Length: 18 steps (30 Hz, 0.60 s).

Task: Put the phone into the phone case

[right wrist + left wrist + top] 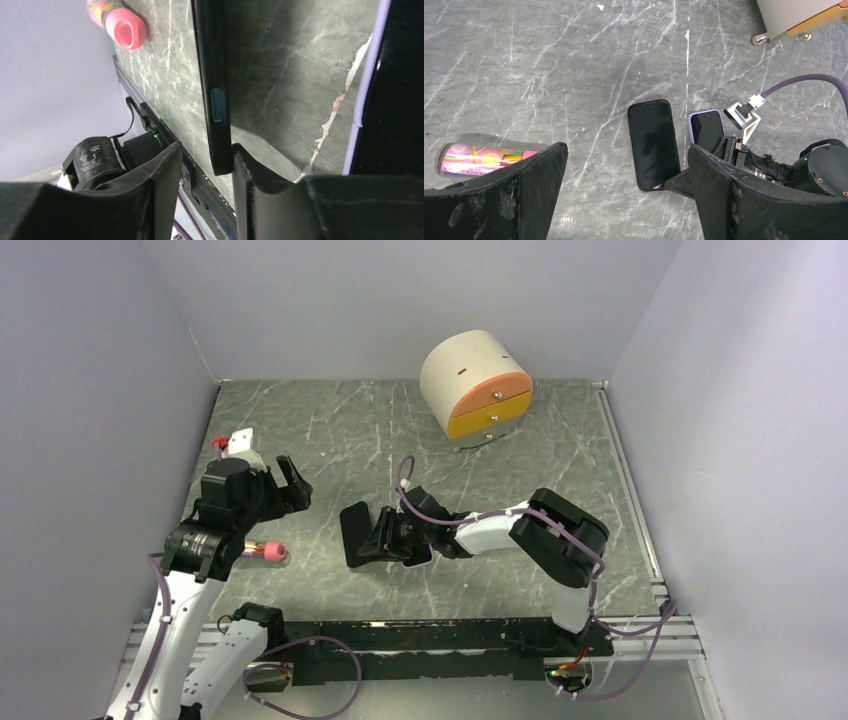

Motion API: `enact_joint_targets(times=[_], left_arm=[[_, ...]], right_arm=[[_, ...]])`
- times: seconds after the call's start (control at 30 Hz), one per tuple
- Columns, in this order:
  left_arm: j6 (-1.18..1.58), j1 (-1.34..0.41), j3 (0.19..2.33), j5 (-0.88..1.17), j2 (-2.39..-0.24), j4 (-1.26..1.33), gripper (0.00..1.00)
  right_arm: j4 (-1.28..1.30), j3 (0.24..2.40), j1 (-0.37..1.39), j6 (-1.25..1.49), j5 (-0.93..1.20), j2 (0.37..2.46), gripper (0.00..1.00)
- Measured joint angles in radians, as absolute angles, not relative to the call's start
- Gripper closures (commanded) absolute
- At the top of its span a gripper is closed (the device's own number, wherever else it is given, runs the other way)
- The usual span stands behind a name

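Note:
A black phone [653, 144] lies tilted on the marble table, glossy face up, with a black rim and a teal side button [216, 105]. I cannot tell whether that rim is the phone case. To its right lies a second dark-faced slab with a lilac rim [705, 129], partly under my right arm. My right gripper [206, 150] stands open astride the black phone's near end [355, 533]. One finger [250, 165] touches the edge and the other stands off with a gap. My left gripper [626, 155] hangs wide open above the table, holding nothing, left of the phone [290, 485].
A round beige drawer unit [478, 388] with orange and yellow fronts stands at the back. A colourful tube with a pink cap [262, 551] lies at the left beneath my left arm. A small white part [240, 443] sits at the far left. A black rail [420, 640] runs along the near edge.

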<state>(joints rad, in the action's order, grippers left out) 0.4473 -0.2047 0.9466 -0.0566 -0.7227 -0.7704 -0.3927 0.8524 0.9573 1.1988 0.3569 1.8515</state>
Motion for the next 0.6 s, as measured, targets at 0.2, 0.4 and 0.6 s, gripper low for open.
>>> enact_joint_targets(times=[0.2,0.4,0.6], left_arm=[[0.447,-0.205,0.947,-0.055,-0.723,-0.77,0.06],[0.445,-0.205,0.947,-0.033,-0.724,-0.768,0.06],[0.431,-0.205,0.935,0.049,-0.728,-0.744,0.06]], right_arm=[[-0.338,0.854,0.957,1.193,0.323,1.831,0.44],[-0.233,0.849,0.957,1.158,0.255,1.699,0.33],[-0.123,0.854,0.957,1.076,0.161,1.527,0.07]])
